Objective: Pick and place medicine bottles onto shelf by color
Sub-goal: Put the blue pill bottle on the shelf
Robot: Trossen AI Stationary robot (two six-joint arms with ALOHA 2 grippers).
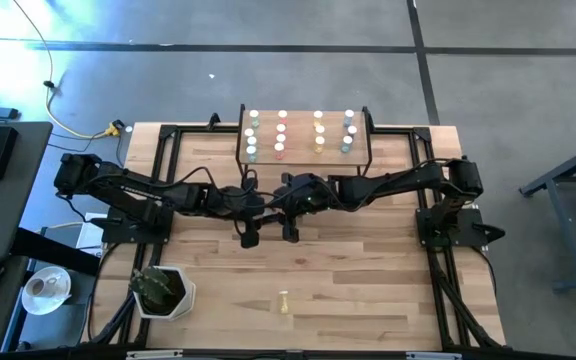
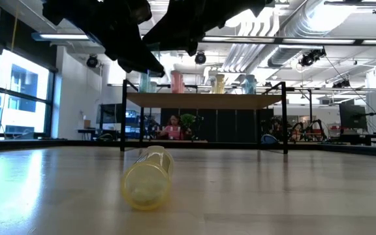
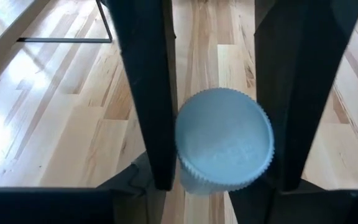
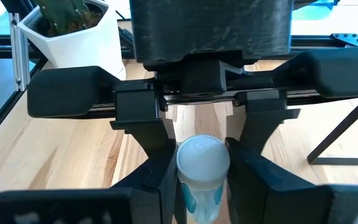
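The shelf stands at the far edge of the table, centred between the two arm bases. The medicine bottles stand upright on it in four columns running front to back. Both arms reach inward and meet just in front of the shelf — left gripper beside right gripper, with one bottle between them. A potted plant sits at the near left corner. One bottle lies on its side near the front edge — well apart from the shelf.
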